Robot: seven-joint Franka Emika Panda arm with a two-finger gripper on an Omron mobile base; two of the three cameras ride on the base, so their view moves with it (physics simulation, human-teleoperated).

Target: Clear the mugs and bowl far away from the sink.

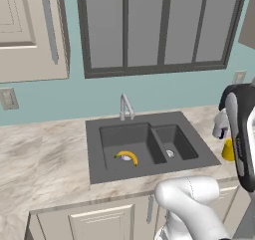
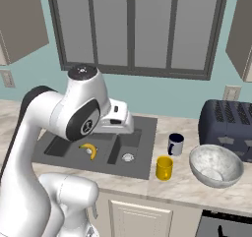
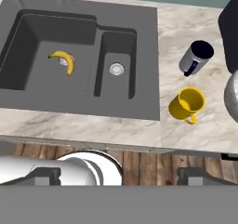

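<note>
Gripper high above counter front edge, fingers spread wide, nothing between. Yellow mug on counter just right of sink; pale dark-rimmed mug just behind it. Bowl further right of sink, before toaster. Banana in sink's large basin.

light: even, bright | shadows: faint | focus: sharp | glare: none

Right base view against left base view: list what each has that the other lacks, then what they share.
Right base view alone: the dark blue toaster and the bowl. Left base view alone: the cabinet door handle at upper left. Both: the sink, the banana in its large basin, the yellow mug, the pale mug with its dark rim and the window.
</note>
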